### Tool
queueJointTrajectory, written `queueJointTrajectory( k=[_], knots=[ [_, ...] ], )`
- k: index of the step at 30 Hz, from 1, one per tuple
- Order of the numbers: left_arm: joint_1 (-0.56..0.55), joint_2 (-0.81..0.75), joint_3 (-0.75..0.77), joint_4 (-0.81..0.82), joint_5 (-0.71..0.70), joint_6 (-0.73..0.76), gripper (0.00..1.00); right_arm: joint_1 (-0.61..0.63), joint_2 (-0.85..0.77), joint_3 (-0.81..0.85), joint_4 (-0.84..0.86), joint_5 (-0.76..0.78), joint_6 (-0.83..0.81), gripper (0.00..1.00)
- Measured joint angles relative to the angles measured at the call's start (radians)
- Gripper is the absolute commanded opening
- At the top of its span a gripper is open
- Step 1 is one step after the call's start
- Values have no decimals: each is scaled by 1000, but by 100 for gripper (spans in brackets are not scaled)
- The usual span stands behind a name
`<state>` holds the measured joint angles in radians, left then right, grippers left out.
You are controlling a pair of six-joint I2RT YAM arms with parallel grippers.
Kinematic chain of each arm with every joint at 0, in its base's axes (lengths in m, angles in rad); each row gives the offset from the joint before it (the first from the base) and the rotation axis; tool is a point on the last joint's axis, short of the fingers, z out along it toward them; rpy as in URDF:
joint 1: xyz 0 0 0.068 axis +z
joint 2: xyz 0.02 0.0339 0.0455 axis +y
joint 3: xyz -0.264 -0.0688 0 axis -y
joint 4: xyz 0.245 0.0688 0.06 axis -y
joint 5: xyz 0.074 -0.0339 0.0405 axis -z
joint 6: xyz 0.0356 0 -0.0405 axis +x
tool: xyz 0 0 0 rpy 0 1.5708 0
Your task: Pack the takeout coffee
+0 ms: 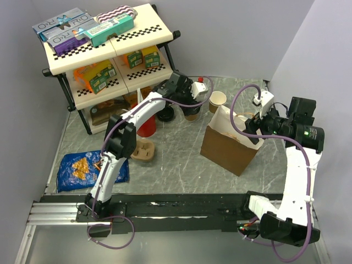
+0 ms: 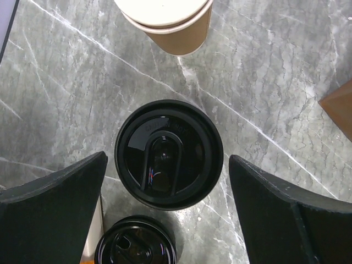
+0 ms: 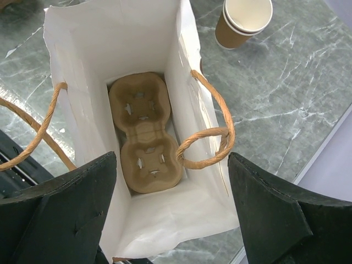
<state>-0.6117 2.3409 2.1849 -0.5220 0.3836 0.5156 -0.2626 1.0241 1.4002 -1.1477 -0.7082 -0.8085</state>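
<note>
Our left pincer (image 2: 167,164) hangs wide apart over the coffee (image 2: 190,129). We judge it light, crushable paper, best squeezed gently below the slick lid (image 2: 165,176).

We see the takeout coffee (image 2: 169,154) standing upright on the grey marbled tabletop (image 2: 264,66), toward its far side. It is capped in glossy round black plastic with a raised oval sip tab. From straight above, that cap hides its paper wall.
</note>
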Motion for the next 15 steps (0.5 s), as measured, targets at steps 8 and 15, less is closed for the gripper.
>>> queueJointTrajectory(
  k=[8, 15],
  knots=[
    [15, 39, 23, 10, 23, -3, 92, 0, 4, 0, -2, -1, 3, 88],
    [19, 44, 24, 18, 43, -3, 83, 0, 23, 0, 0, -3, 14, 88]
  ],
)
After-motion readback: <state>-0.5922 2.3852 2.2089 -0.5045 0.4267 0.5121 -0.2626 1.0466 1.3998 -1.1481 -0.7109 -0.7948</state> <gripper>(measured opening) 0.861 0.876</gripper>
